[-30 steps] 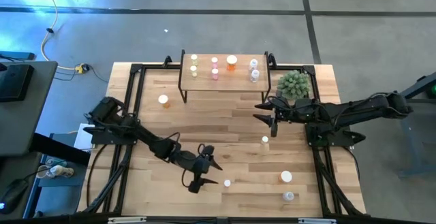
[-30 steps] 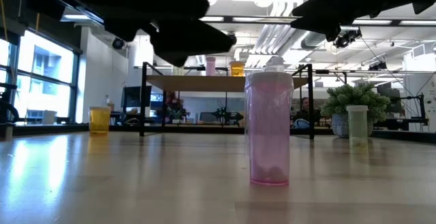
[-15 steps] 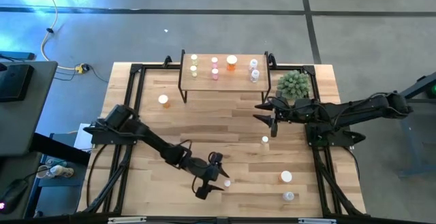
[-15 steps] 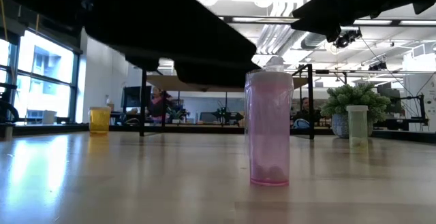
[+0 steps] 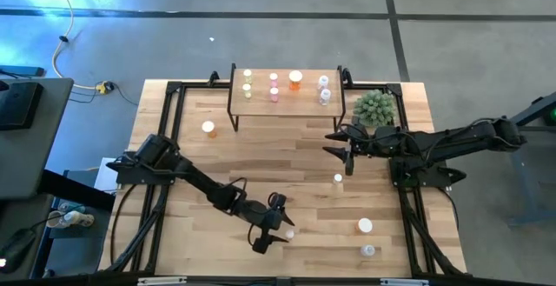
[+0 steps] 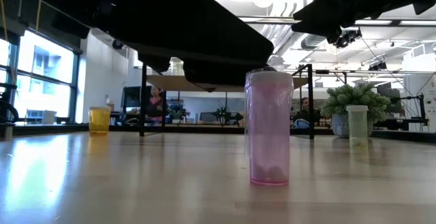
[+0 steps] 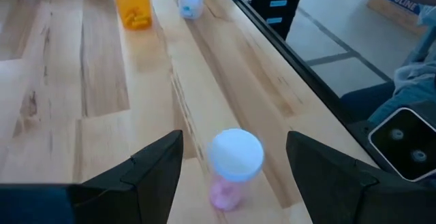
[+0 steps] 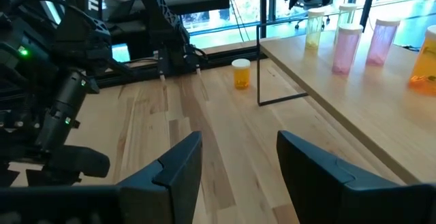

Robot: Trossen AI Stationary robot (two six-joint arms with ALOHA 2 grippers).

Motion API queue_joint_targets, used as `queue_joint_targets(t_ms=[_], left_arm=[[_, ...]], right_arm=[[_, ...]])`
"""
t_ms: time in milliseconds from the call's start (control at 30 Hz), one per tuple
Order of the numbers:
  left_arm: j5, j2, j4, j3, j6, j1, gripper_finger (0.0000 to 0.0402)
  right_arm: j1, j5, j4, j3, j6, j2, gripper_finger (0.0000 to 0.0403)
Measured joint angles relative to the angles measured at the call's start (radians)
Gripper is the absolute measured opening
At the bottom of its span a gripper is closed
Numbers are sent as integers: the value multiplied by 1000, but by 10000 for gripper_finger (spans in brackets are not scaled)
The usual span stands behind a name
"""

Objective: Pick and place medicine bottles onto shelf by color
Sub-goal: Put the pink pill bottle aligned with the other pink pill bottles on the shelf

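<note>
Orange bottle stands alone on the bench toward the left edge, to the left of the shelf's left leg; some orange fill shows at its base in the right wrist view.

Shelf sits at the far edge, centre. Seven bottles on it, by colour: two yellowish at the left end, two pink next, one wide orange, two clear at the right end.

Left hand is down near the front edge, centre, fingers spread and released. Pink bottle stands upright between the two fingers, not touching either; a little pink content at its bottom. Low view has the same bottle with the arm just above and behind its cap.

Right hand hovers mid-bench on the right side, beside the green plant. Fingers apart, nothing in them.

Pale bottle stands just in front of the right hand. Wide white-capped bottle and a clear one near the front right corner.
</note>
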Motion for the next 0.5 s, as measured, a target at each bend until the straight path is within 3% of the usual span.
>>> queue_joint_targets(t_ms=[500], left_arm=[[66,83,17,45,-27,5,252]], right_arm=[[0,0,-2,0,0,0,181]])
